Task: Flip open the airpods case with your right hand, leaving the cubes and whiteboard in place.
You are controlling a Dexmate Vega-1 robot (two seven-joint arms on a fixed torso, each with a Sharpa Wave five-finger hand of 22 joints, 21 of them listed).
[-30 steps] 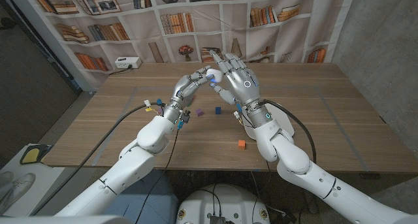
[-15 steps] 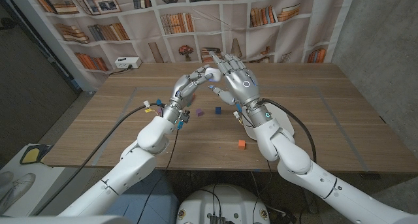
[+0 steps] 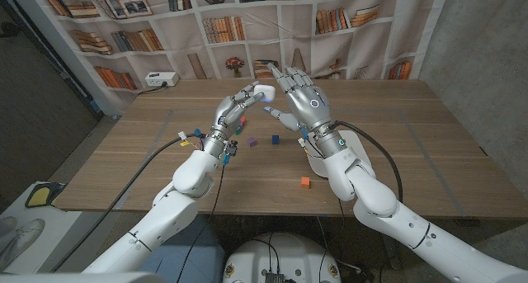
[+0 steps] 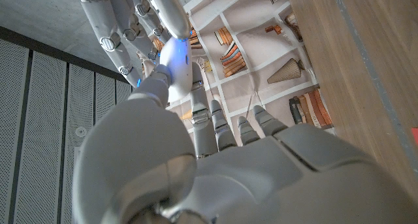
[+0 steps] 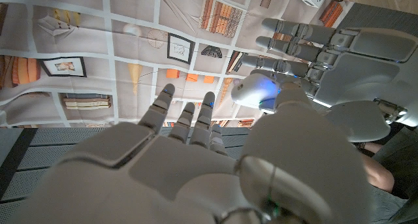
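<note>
While the left hand (image 3: 233,111) holds the airpods case (image 3: 264,91) up above the far middle of the worktop (image 3: 412,143), pinched at its fingertips, the right hand (image 3: 304,101) stands just beside it with fingers spread and nothing in its grasp, thumb pointing toward the case. Step in hand, as I judge it: drawing the right hand away from the case. Next move likely calls for the right hand to move farther away from the case while the left grip keeps steady. Case is small, white, rounded, glossy, with a blue glow on it; lid looks closed, though the seam is hard to make out. Small cubes (image 3: 275,139) sit on the worktop below.
</note>
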